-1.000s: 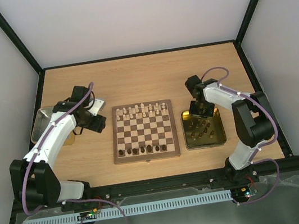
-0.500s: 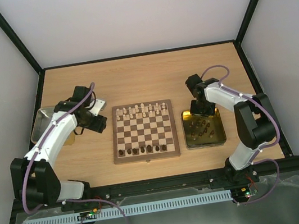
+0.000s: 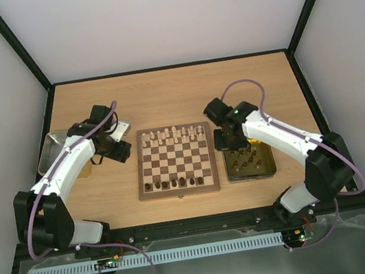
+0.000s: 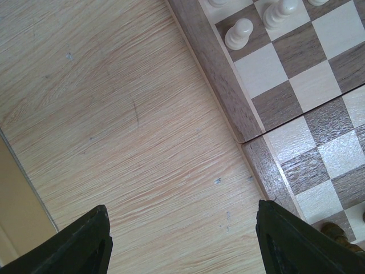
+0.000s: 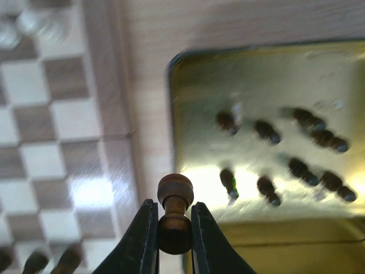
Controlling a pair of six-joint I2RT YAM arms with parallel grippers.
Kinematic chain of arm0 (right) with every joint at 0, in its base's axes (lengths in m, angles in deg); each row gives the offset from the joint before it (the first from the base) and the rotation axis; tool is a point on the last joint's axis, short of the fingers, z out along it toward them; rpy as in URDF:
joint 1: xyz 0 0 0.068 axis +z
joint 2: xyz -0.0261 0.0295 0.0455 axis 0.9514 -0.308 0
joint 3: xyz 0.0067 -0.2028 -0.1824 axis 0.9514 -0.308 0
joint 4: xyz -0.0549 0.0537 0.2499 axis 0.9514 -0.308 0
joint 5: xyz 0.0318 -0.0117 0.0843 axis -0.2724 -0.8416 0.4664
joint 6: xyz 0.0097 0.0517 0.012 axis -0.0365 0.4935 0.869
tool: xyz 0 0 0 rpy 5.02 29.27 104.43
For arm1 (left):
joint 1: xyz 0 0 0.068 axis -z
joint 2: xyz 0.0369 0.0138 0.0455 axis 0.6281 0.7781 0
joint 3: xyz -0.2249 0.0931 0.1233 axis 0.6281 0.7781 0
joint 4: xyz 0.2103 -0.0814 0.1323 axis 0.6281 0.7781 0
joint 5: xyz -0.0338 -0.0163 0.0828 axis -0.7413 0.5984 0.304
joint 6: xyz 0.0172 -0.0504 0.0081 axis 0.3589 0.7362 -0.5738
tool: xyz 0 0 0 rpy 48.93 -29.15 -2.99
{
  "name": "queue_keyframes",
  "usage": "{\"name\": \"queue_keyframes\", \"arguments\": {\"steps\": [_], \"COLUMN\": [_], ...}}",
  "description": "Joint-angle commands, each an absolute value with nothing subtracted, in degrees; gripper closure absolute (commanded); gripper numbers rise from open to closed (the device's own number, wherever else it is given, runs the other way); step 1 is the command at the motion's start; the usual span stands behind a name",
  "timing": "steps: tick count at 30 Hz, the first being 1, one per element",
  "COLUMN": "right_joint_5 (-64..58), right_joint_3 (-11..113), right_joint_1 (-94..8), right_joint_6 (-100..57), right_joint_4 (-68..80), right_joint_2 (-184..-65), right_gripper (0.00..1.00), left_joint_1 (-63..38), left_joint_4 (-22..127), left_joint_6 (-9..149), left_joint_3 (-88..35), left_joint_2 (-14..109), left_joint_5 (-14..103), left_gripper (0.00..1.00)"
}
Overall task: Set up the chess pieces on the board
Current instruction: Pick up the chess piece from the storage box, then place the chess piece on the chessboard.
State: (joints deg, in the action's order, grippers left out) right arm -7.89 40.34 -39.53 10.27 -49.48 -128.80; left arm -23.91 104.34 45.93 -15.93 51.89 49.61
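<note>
Between the board (image 3: 175, 160) and the gold tray (image 3: 267, 169), the right jaws are closed on a dark pawn (image 5: 174, 212), pinching it at the waist so its round head stands up clear of them. It hangs over the tray's left rim and the strip of worktop (image 5: 149, 85) beside it. The right wrist view is smeared: eight or so dark pieces in the tray (image 5: 302, 168) read only as oblong blobs, and their kinds cannot be told. Pale shapes at that view's top left corner (image 5: 34, 23) and dark ones at its bottom left (image 5: 34, 260) are cut off by the frame.

From above, pale pieces (image 3: 172, 136) line the board's far edge and dark pieces (image 3: 172, 182) its near edge, too small to name. The right arm (image 3: 272, 133) hides the tray's far left corner.

The left jaws are spread wide and empty, with only their black tips in view, over bare worktop (image 4: 131, 142) just left of the board (image 4: 296, 114). A silver tray (image 3: 51, 149) lies partly hidden behind the left arm (image 3: 68, 162).
</note>
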Motion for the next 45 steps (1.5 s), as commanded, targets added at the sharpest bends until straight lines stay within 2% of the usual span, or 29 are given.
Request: {"name": "queue_keyframes", "arguments": {"steps": [1,15,45], "right_joint_5": [-5.63,-1.84,-1.29], "right_joint_3": [38.72,35.61,36.98], "right_joint_1": [-32.74,-17.83,-16.36], "right_joint_6": [16.96,22.97,22.07], "right_joint_4": [-54.78,-50.25,-47.02], "right_joint_2": [-125.09,-127.79,-135.42], "right_gripper": [0.9,0.9,0.85], "left_joint_1": [-23.49,-22.14,-22.18], "left_joint_4": [104.22,104.27,103.74], "left_joint_6": [46.59,47.3,47.61], "left_joint_3": [-15.52,-16.42,-15.96], "left_joint_2": [52.82,53.92,53.63], "left_joint_5": [49.71,49.79,50.59], "left_gripper": [0.31,0.31,0.31]}}
